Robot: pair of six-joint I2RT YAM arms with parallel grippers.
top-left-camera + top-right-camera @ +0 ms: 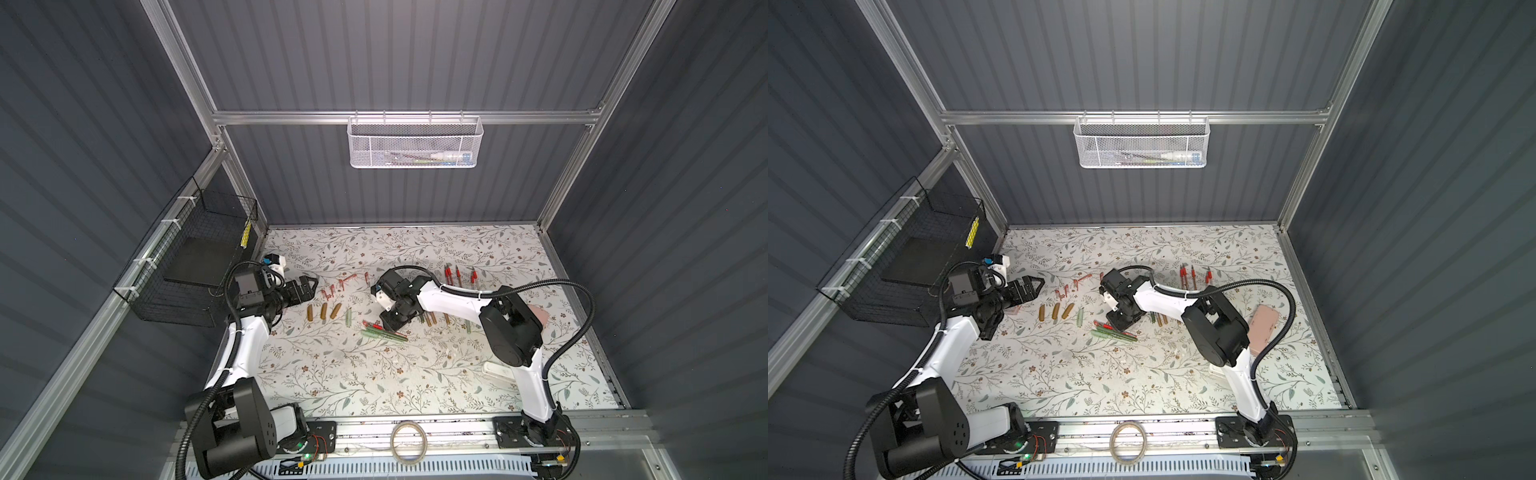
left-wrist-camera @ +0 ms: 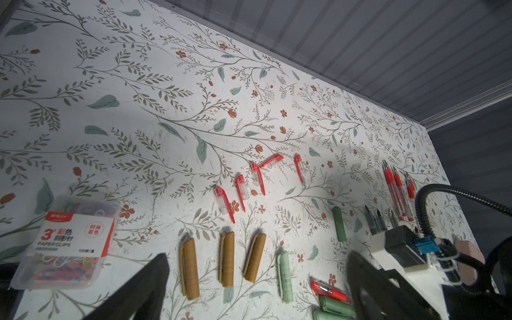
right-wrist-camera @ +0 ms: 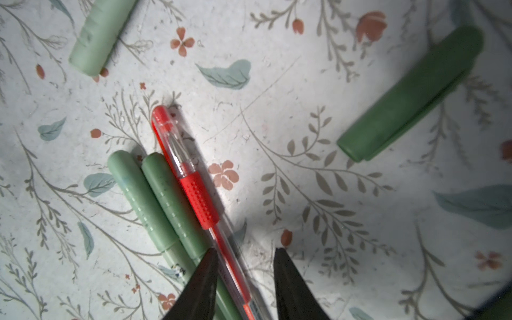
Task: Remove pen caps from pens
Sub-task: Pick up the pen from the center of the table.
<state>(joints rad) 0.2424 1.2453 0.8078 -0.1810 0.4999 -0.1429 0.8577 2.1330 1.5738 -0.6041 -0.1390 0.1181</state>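
At the front rail sits a roll of tape (image 1: 392, 441), off the patterned desk (image 1: 353, 386). Further in, toward your right arm, lie a white case (image 1: 496, 369) and a pink case (image 1: 1264, 328). At mid-desk your right pincer (image 3: 245, 252) is low over a bundle of three pens, its fingers set apart and clamped on nothing. The red pen (image 3: 198, 199), clear cap on, runs along the inner edge of one finger; contact there cannot be confirmed. Two green pens (image 3: 155, 199), also capped, lie touching it side by side. A loose dark-green cap (image 3: 410, 97) and a pale-green cap (image 3: 97, 36) rest nearby, apart from the bundle. To the left, three brown caps (image 2: 227, 260) stand in a row, with a box of paper clips (image 2: 69, 241) beyond them by your left arm. Your left pincer (image 1: 311, 287) hangs above that side, fingers wide apart and empty. Farther back, five clear caps with red clips (image 2: 241, 188) are scattered close together. At the far right, uncapped red pens (image 1: 451, 274) lie roughly parallel.
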